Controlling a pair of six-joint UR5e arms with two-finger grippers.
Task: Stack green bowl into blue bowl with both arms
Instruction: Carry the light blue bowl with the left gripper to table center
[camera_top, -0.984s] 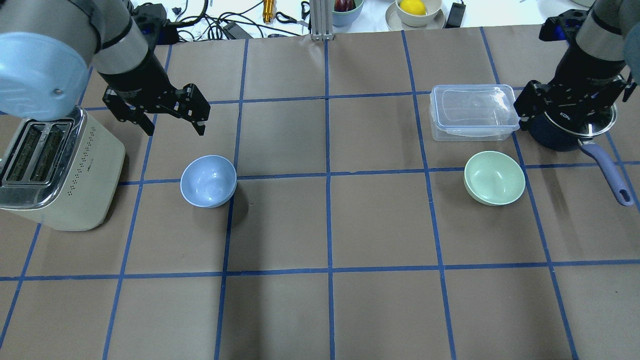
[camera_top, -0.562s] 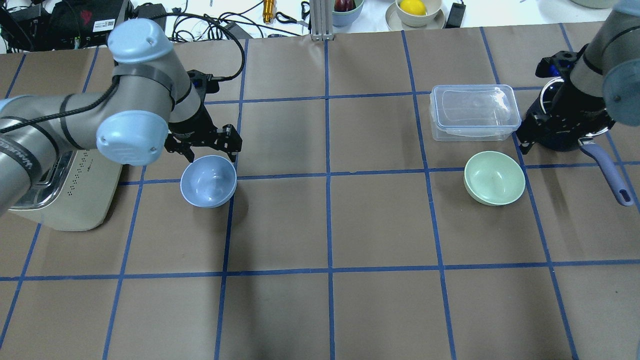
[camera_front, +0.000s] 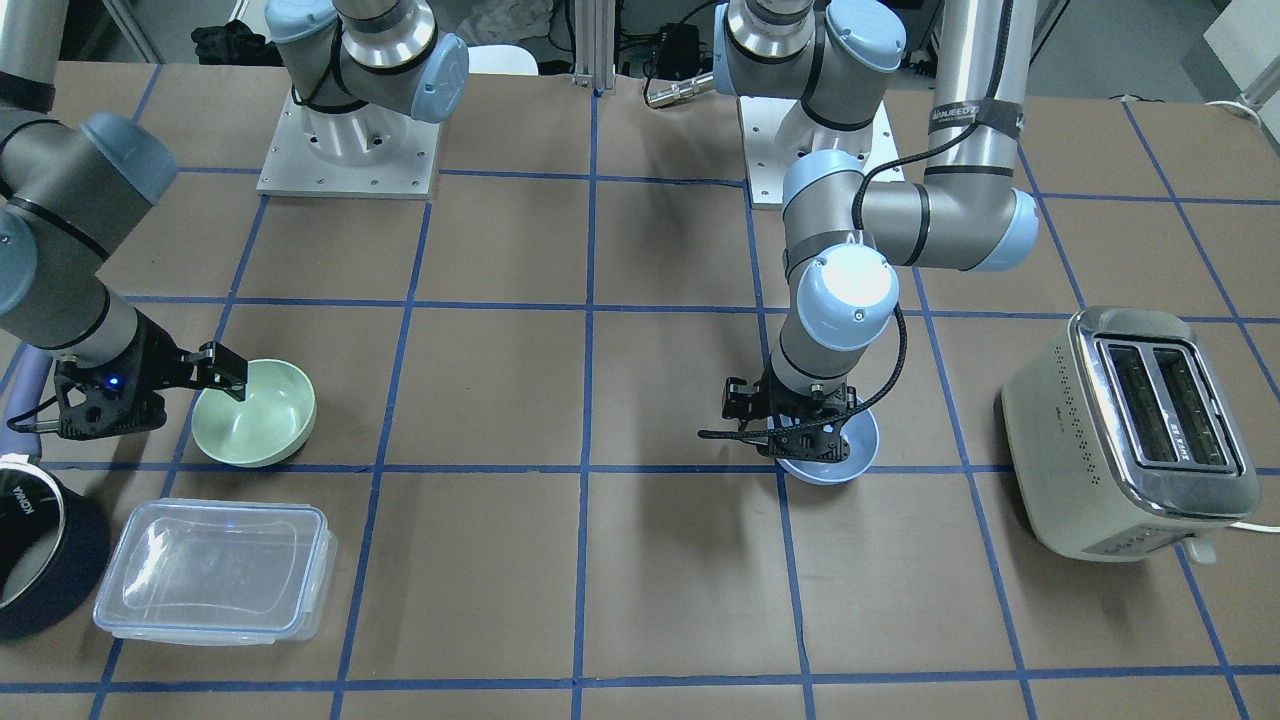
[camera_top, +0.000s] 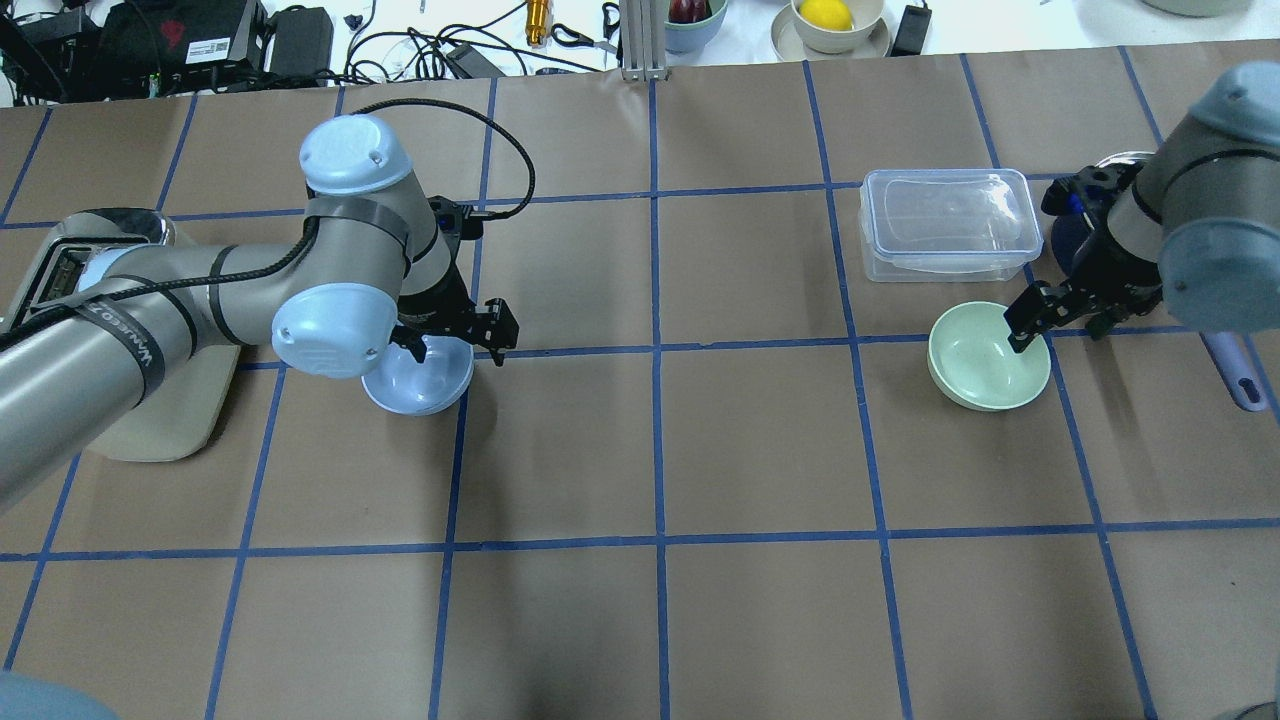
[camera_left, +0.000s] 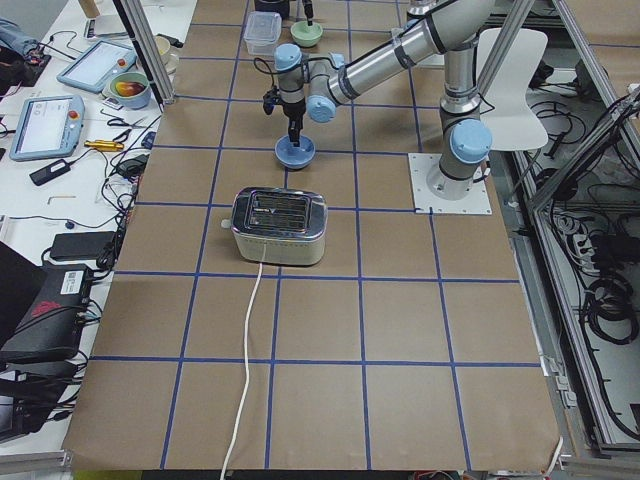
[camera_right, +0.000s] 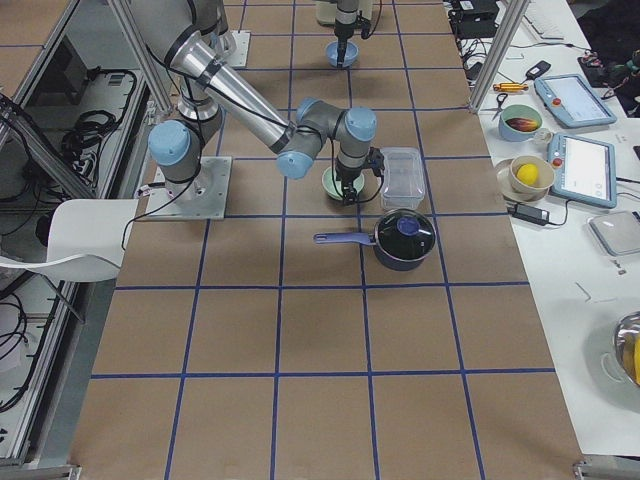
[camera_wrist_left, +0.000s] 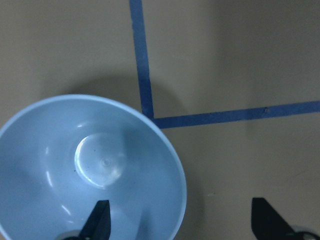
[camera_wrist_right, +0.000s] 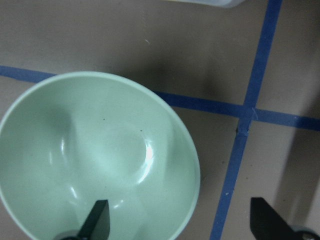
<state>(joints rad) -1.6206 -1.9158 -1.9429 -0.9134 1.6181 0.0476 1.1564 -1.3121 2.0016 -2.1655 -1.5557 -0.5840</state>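
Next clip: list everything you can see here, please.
green bowl: one, mint green, on the table by the container.
blue bowl: one, pale blue, on the table near the toaster.
container: one, clear, lidded, beside the green bowl.
saucepan: one, dark navy, blue handle, beside the container.
toaster: one, cream and chrome, robot's left end.
left tool: one, black, open astride the blue bowl's rim.
right tool: one, black, open astride the green bowl's rim.

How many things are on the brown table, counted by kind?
Bowls: 2 (green bowl, blue bowl)
Toaster: 1
Clear container: 1
Saucepan: 1
Total: 5
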